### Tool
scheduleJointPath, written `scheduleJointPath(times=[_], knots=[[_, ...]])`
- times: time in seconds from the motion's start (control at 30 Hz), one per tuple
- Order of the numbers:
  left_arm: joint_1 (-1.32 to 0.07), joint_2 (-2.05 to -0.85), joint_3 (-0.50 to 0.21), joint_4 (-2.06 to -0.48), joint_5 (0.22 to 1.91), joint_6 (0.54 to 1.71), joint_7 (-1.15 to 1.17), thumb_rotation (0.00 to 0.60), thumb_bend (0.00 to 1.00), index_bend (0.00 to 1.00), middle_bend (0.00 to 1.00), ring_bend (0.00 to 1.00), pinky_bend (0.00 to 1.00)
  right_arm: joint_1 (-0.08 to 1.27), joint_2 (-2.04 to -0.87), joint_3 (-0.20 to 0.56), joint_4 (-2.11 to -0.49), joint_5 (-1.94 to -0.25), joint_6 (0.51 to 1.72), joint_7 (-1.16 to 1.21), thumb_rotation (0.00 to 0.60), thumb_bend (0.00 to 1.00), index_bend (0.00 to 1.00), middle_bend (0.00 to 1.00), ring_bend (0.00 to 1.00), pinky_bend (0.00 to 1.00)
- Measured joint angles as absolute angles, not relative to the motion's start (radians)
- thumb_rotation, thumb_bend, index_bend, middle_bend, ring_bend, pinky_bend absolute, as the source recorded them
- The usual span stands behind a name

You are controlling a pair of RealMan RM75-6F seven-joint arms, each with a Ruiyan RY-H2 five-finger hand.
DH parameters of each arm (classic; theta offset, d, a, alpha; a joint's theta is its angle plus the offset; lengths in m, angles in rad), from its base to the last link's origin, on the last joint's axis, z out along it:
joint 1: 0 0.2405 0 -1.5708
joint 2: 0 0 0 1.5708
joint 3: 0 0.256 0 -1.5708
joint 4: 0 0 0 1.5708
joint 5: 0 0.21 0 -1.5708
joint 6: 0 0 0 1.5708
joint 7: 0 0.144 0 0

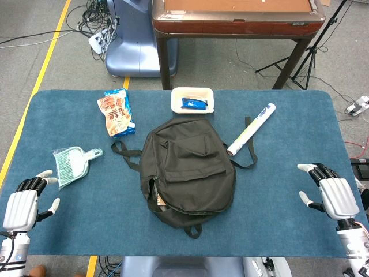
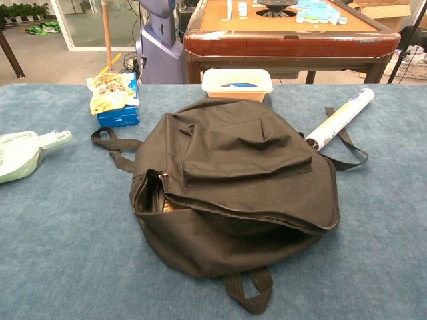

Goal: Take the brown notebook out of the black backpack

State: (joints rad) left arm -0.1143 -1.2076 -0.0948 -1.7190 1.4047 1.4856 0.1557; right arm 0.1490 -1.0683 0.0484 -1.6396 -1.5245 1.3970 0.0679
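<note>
The black backpack (image 1: pixel 187 170) lies flat in the middle of the blue table, its zipper partly undone at the left front. A sliver of the brown notebook (image 2: pixel 162 204) shows inside that opening (image 1: pixel 159 201); the rest of it is hidden by the fabric. My left hand (image 1: pixel 24 202) hovers at the table's front left corner, fingers spread, holding nothing. My right hand (image 1: pixel 332 193) is at the front right, also spread and holding nothing. Both hands are well apart from the backpack (image 2: pixel 233 193) and absent from the chest view.
A white tray (image 1: pixel 193 100) with a blue item sits behind the bag. A rolled white tube (image 1: pixel 251 128) lies on a strap at the right. A snack bag (image 1: pixel 116 112) and a green dustpan set (image 1: pixel 72 165) lie at the left. A wooden table (image 1: pixel 236 17) stands beyond.
</note>
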Motion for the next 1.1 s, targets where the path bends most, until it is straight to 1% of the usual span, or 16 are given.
scheduleJointPath(times=[0.27,0.47,0.57,0.67,0.73,0.87,0.93,1.1], knots=[[-0.107,-1.200,-0.091,-1.729,1.406,1.494,0.159,0.600,0.28,0.33,0.22,0.24,0.19,0.152,-1.058,0.033,-1.653,-1.559,1.394,0.068,0.600,0.31,0.24,0.26,0.16,0.31],[-0.102,-1.189,-0.089,-1.745,1.414,1.505,0.159,0.600,0.28,0.33,0.22,0.24,0.19,0.191,-1.049,0.008,-1.680,-1.621,1.332,0.078,0.600,0.31,0.24,0.25,0.15,0.31],[-0.099,-1.185,-0.086,-1.753,1.422,1.511,0.158,0.600,0.28,0.33,0.22,0.24,0.19,0.226,-1.052,-0.003,-1.698,-1.657,1.288,0.089,0.600,0.29,0.24,0.24,0.14,0.30],[-0.096,-1.179,-0.084,-1.762,1.429,1.516,0.159,0.600,0.28,0.33,0.22,0.24,0.19,0.265,-1.060,-0.011,-1.716,-1.683,1.232,0.094,0.600,0.23,0.19,0.21,0.10,0.25],[-0.093,-1.173,-0.083,-1.769,1.434,1.521,0.159,0.600,0.28,0.33,0.22,0.24,0.19,0.298,-1.071,-0.015,-1.730,-1.697,1.184,0.089,0.600,0.18,0.16,0.17,0.07,0.19],[-0.089,-1.162,-0.080,-1.778,1.443,1.528,0.158,0.600,0.28,0.33,0.22,0.24,0.19,0.359,-1.104,-0.017,-1.760,-1.704,1.083,0.064,0.600,0.11,0.09,0.10,0.00,0.09],[-0.086,-1.157,-0.077,-1.782,1.447,1.531,0.154,0.600,0.28,0.33,0.22,0.24,0.19,0.391,-1.128,-0.014,-1.774,-1.701,1.033,0.040,0.600,0.10,0.07,0.07,0.00,0.07],[-0.079,-1.144,-0.071,-1.785,1.462,1.538,0.135,0.600,0.28,0.33,0.22,0.24,0.19,0.465,-1.236,0.018,-1.785,-1.645,0.934,-0.048,0.600,0.09,0.06,0.07,0.00,0.06]])
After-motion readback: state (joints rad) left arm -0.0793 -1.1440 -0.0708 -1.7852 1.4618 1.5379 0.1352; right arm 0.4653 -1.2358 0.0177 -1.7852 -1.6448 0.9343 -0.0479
